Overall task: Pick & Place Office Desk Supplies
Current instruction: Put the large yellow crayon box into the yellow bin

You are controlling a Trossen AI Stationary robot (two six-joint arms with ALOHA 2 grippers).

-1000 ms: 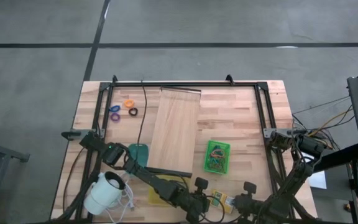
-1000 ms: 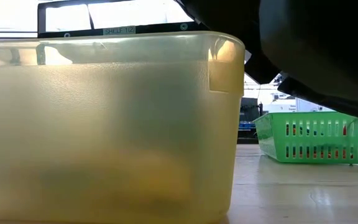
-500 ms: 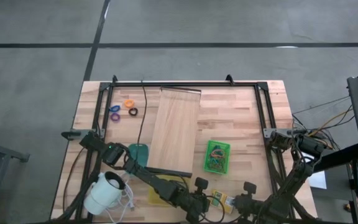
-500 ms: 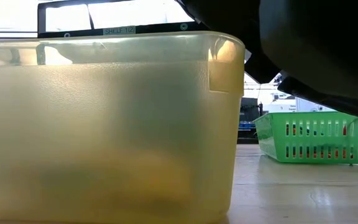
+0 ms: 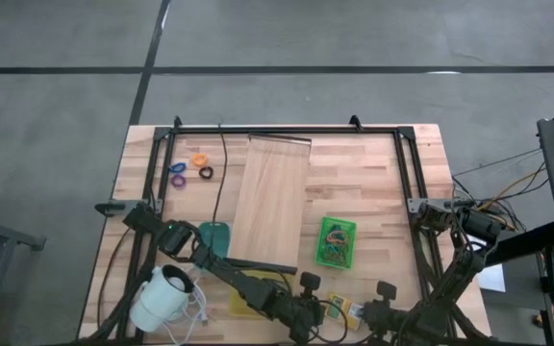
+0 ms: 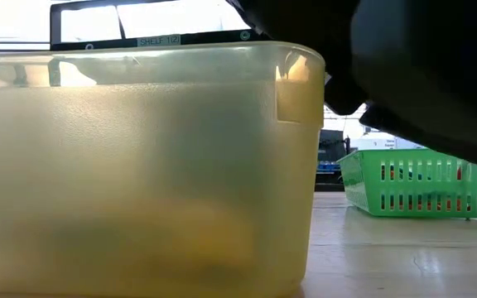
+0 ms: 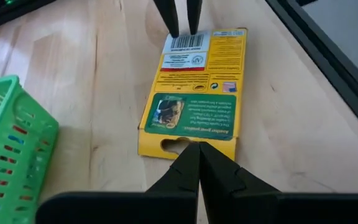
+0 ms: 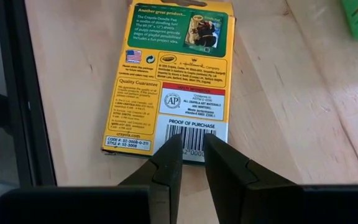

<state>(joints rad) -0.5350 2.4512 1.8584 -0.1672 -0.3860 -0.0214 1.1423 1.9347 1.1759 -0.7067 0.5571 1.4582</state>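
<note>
A yellow crayon box (image 7: pixel 194 87) lies flat on the table near its near edge, between my two grippers (image 5: pixel 339 308). My left gripper (image 7: pixel 196 149) is shut, and its tips stand at the box's hang-tab end. My right gripper (image 8: pixel 191 144) has a narrow gap between its fingers at the barcode end, and it also shows in the left wrist view (image 7: pixel 180 22). A green basket (image 5: pixel 336 241) holds rubber bands. Orange (image 5: pixel 200 160), purple (image 5: pixel 177 168) and black (image 5: pixel 206 173) rings lie at the far left. My left gripper points its shut fingertips at the box's hang-tab end (image 7: pixel 179 144), coming low from the table's left; I cannot tell whether they touch it. My right gripper has its fingers (image 8: pixel 169 152) over the barcode end (image 8: pixel 191 132), coming from the right; I cannot tell whether they touch.
A long pale board (image 5: pixel 269 202) lies down the middle of the table. A white round corded device (image 5: pixel 166 293) sits near the left edge. A translucent yellow bin (image 6: pixel 139 165) fills the low view, with the green basket (image 6: pixel 421 182) behind it. A black frame (image 5: pixel 287 130) borders the table.
In the low view, the dark arm close to the camera has shifted slightly. The box and the other things lie where they were.
</note>
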